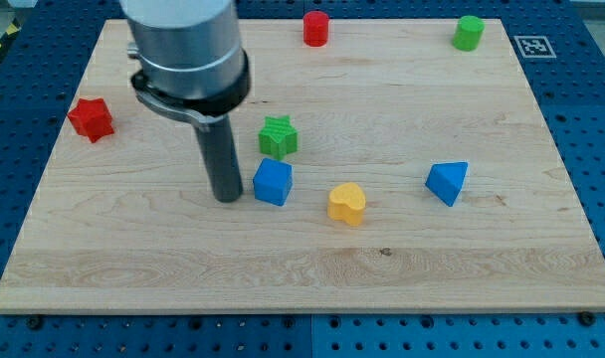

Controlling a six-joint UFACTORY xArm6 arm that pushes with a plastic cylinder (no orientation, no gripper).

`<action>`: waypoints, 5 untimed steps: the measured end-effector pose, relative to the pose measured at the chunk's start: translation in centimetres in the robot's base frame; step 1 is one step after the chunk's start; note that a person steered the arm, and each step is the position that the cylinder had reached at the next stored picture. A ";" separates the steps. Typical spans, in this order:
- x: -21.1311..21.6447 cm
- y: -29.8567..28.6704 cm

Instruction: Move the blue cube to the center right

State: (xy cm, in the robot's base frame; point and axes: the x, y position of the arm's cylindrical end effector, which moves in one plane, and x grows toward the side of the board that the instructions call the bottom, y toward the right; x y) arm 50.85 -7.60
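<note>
The blue cube point(273, 182) sits on the wooden board point(462, 259) a little left of its middle. My tip point(227, 197) rests on the board just to the left of the blue cube, a small gap apart from it. The dark rod rises from the tip to the grey arm body at the view's top left.
A green star block point(278, 135) stands just above the blue cube. A yellow heart block point(347, 203) lies to its right, a blue triangular block point(447, 182) farther right. A red star block point(92, 118) is at left, a red cylinder point(315, 28) and green cylinder point(468, 32) at top.
</note>
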 end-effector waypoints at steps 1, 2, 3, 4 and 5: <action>0.1 2.3; -1.5 3.0; -2.0 4.6; -1.5 7.8; -2.7 9.1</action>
State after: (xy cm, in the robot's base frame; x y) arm 48.14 1.52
